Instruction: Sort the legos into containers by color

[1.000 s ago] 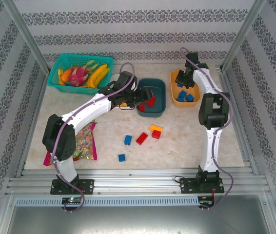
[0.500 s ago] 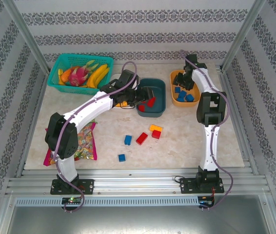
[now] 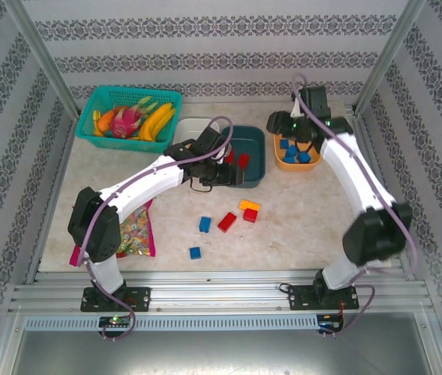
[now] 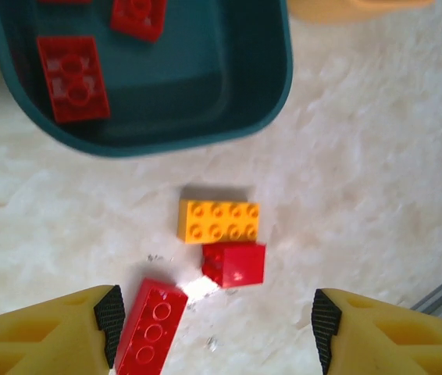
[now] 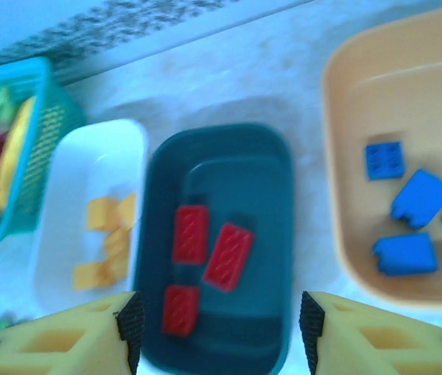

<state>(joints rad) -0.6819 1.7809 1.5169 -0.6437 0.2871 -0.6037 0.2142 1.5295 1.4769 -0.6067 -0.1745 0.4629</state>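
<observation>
My left gripper (image 3: 227, 173) hangs open and empty over the near rim of the dark teal tub (image 3: 257, 139). Below it in the left wrist view lie a yellow-orange brick (image 4: 218, 221), a small red brick (image 4: 235, 264) and a long red brick (image 4: 151, 326); the gripper (image 4: 213, 328) is above them. My right gripper (image 3: 292, 126) is open by the orange tub (image 3: 283, 164), which holds several blue bricks (image 5: 420, 197). The teal tub (image 5: 272, 258) holds three red bricks (image 5: 227, 256). The white tub (image 5: 73, 180) holds yellow bricks (image 5: 104, 212). Two blue bricks (image 3: 204, 224) (image 3: 195, 252) lie on the table.
A teal mesh basket of toy fruit (image 3: 127, 112) stands at the back left. A colourful candy bag (image 3: 131, 228) lies beside the left arm's base. Metal frame posts and patterned walls close in the table on three sides.
My left gripper has drawn back from over the teal tub to its near edge. The right arm's elbow has swung out to the right and its gripper has risen from the orange tub.
</observation>
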